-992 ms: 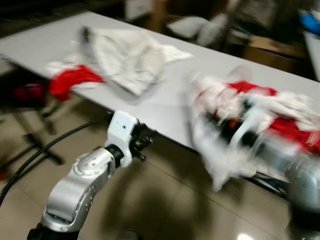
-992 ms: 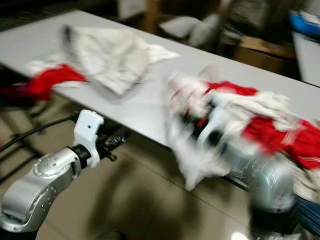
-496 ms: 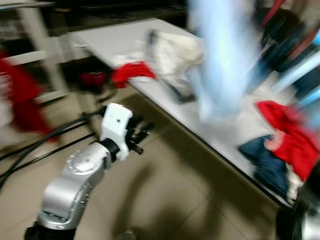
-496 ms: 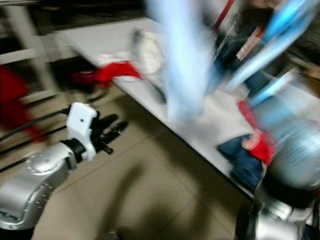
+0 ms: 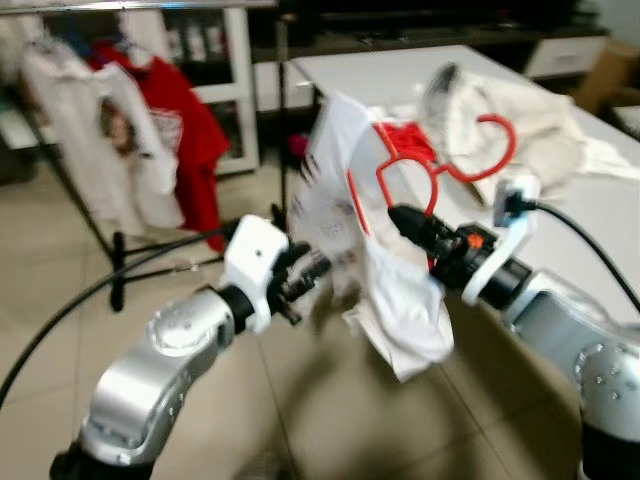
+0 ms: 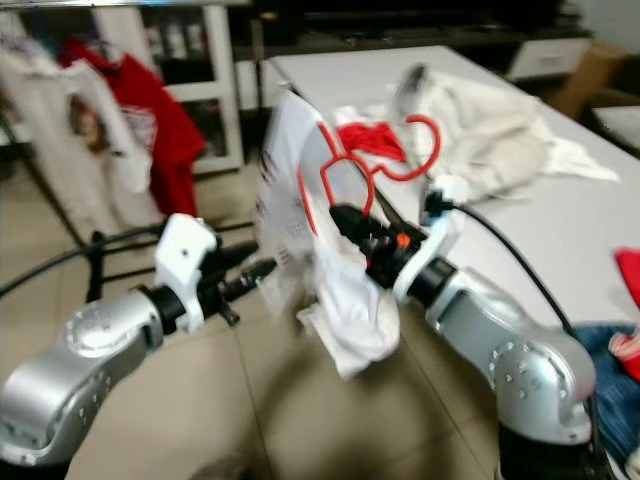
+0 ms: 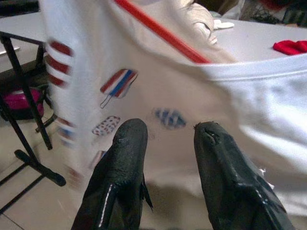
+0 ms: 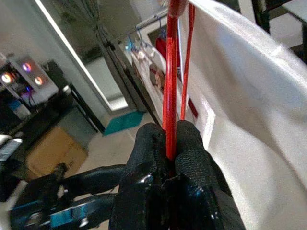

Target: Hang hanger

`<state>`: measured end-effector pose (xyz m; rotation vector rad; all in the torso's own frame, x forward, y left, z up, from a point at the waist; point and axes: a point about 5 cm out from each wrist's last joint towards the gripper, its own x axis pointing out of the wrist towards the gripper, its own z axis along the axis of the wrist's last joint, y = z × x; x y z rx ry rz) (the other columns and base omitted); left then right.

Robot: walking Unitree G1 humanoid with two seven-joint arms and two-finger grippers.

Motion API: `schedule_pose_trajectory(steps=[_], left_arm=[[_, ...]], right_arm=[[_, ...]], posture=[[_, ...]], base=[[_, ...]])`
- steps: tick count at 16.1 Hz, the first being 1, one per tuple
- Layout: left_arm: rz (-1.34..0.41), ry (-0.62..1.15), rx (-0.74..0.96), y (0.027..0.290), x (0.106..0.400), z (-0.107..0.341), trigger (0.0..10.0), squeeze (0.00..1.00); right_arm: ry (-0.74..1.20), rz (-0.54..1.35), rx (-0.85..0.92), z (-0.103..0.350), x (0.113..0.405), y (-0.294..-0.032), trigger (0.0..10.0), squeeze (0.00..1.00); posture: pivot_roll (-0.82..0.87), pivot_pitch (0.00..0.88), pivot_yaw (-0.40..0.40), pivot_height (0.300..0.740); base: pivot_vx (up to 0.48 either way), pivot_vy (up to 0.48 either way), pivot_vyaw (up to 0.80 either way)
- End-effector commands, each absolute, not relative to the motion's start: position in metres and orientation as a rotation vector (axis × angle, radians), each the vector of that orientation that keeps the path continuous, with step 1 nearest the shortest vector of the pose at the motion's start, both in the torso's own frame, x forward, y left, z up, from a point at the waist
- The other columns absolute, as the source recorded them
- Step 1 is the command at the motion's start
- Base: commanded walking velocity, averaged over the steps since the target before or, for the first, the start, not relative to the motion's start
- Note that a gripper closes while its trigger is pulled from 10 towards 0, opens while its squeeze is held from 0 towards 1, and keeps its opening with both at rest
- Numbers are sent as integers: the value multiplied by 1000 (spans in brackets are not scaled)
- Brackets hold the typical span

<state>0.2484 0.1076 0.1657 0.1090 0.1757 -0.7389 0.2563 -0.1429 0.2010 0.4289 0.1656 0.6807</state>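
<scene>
My left gripper (image 7: 165, 143) sits nearest, fingers spread apart with a clear gap, holding nothing, tips just short of the white garment (image 5: 385, 300), low on its side away from the table. My right gripper (image 8: 165, 148) is clamped tight on the red hanger (image 5: 420, 170), the thin red bar pinched between both pads. Hanger is up in the air with the white garment draped on it; its hook (image 6: 425, 150) curls up over the near edge of the white table (image 5: 590, 215). Garment has small striped and popsicle-like prints (image 7: 117, 84) on the side facing my left gripper, and hangs loose below the hanger, off the table side, over the tile floor (image 5: 330, 420).

On the table behind the hanger: a cream-coloured bundle of cloth (image 5: 520, 120), and a red piece (image 6: 375, 135) next to it. Near corner of the table, seen from the right eye: blue and red clothes (image 6: 620, 345).

Far beyond the garment, away from the table: a clothes rack (image 5: 70, 195) with a white shirt (image 5: 95, 140) and a red shirt (image 5: 185, 130) hanging on it. A black cable (image 5: 100, 290) runs through the air to my left gripper.
</scene>
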Motion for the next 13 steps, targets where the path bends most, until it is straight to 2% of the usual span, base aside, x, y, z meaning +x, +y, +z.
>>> schedule_pose_trajectory(steps=[1,5,10,11,13], left_arm=[[-741,182,120,109,248,166,10000,0],[-743,197,126,109,249,165,10000,0],[-663,187,144,115,258,165,10000,0],[-635,185,169,118,260,164,10000,0],[-616,171,194,121,263,165,10000,0]], right_arm=[[142,699,421,204,255,-139,10000,0],[197,651,204,190,263,-139,10000,0],[296,521,99,171,286,-152,10000,0],[311,515,130,171,291,-153,10000,0],[327,600,-38,168,292,-150,10000,0]], posture=[[-24,0,-55,740],[-28,0,-58,740],[-24,0,-67,740],[-22,0,-67,740],[-23,0,-65,740]], base=[[0,0,800],[0,0,800],[0,0,800],[0,0,0],[0,0,0]])
